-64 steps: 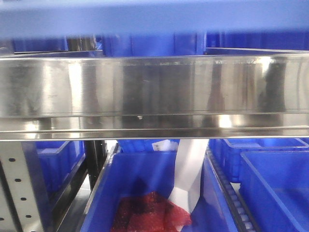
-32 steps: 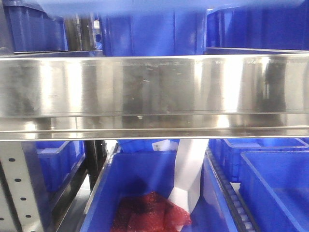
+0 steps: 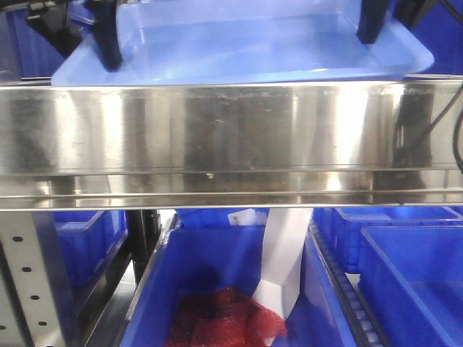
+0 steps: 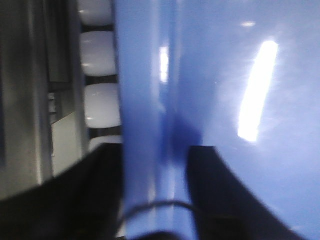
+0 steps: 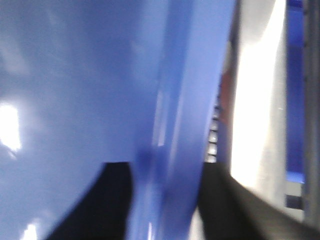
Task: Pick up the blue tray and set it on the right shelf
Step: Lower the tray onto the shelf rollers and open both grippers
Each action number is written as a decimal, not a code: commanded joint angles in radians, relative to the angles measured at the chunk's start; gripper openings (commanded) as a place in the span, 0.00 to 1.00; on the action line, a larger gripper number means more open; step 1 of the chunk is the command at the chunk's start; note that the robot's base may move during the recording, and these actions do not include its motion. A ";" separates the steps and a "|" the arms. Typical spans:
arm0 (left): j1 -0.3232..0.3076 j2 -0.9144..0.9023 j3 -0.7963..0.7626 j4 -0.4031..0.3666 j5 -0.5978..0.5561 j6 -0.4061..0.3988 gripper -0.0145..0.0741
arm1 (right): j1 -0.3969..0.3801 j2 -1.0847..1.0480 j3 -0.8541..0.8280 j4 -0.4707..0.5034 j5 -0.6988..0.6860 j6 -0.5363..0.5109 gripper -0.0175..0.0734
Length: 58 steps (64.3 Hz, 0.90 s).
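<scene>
The blue tray, glossy light periwinkle, is tilted just above and behind the front rail of the right shelf, a shiny steel rack. My left gripper is shut on the tray's left rim and my right gripper on its right rim. In the left wrist view the black fingers straddle the tray rim, with the left gripper closed on it. In the right wrist view the right gripper clamps the rim, and the steel rail runs beside it. I cannot tell whether the tray touches the shelf.
Below the rail stands a deep dark-blue bin holding a red mesh bag and a white strip. More blue bins stand at right and left. A perforated upright is lower left. White rollers lie beside the tray.
The tray has come down into the front view, held by both grippers; earlier only a blurred blue band showed at the top edge. The shelf and bins have not moved.
</scene>
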 commanded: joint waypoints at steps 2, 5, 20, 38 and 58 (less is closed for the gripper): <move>-0.009 -0.056 -0.034 -0.022 -0.045 0.006 0.68 | 0.001 -0.051 -0.036 0.001 -0.051 -0.016 0.91; -0.009 -0.056 -0.034 -0.022 -0.046 0.006 0.73 | 0.001 -0.051 -0.036 0.001 -0.044 -0.016 0.89; -0.015 -0.113 -0.034 -0.023 -0.045 0.012 0.76 | 0.001 -0.109 -0.035 0.001 -0.029 -0.014 0.85; -0.107 -0.355 0.033 0.125 -0.123 0.014 0.56 | 0.004 -0.323 0.021 0.001 -0.060 -0.033 0.41; -0.173 -0.715 0.435 0.167 -0.339 0.014 0.11 | 0.004 -0.685 0.388 0.001 -0.228 -0.087 0.26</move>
